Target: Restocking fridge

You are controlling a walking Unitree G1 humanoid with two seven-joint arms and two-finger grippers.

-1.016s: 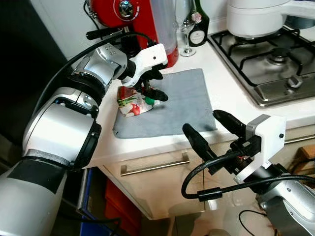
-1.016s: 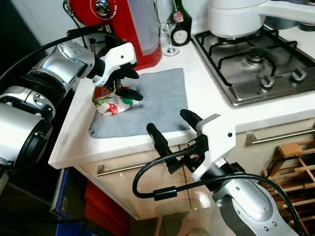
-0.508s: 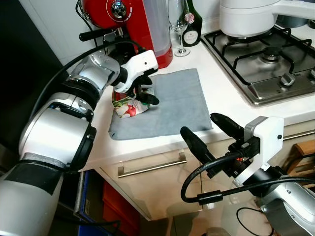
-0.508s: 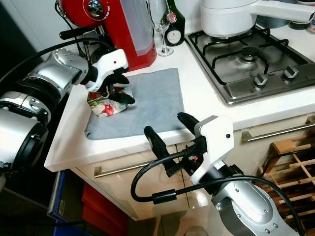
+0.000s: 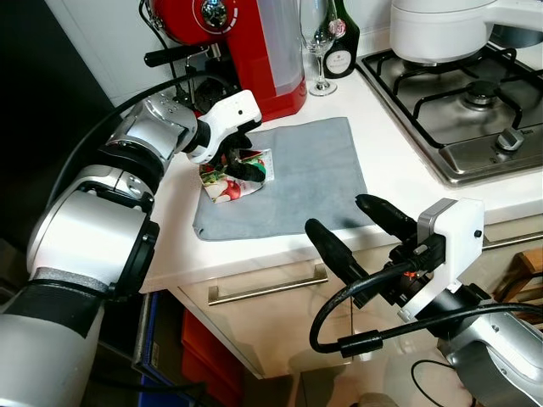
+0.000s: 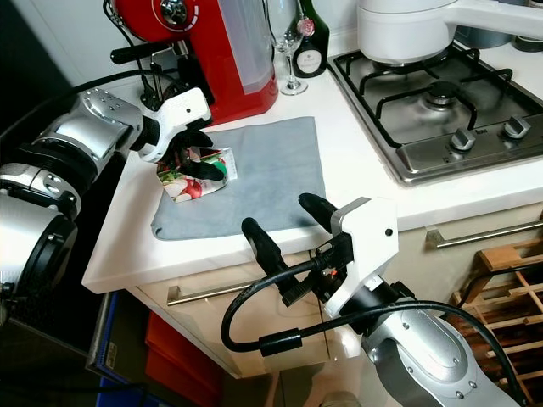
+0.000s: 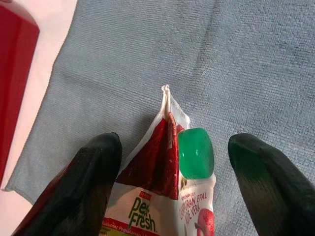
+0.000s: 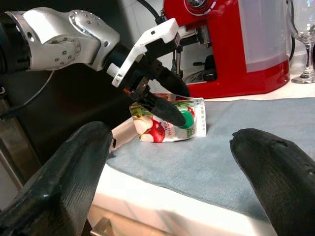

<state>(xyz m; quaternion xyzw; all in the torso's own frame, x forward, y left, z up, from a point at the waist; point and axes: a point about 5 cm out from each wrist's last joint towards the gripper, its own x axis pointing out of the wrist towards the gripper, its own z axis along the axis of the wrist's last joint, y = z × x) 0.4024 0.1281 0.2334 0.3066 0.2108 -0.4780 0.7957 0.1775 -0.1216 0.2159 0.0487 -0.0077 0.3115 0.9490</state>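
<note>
Grey cloth under left tool straddling juice carton, fingers spread; right tool released, low.

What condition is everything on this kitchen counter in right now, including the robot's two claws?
Juice carton: lying on its side, green cap on.
Left gripper: open, fingers either side of the carton.
Right gripper: open, held before the counter.
Grey cloth: spread flat.
Wine glass: upright.
Hob: no flame visible.
</note>
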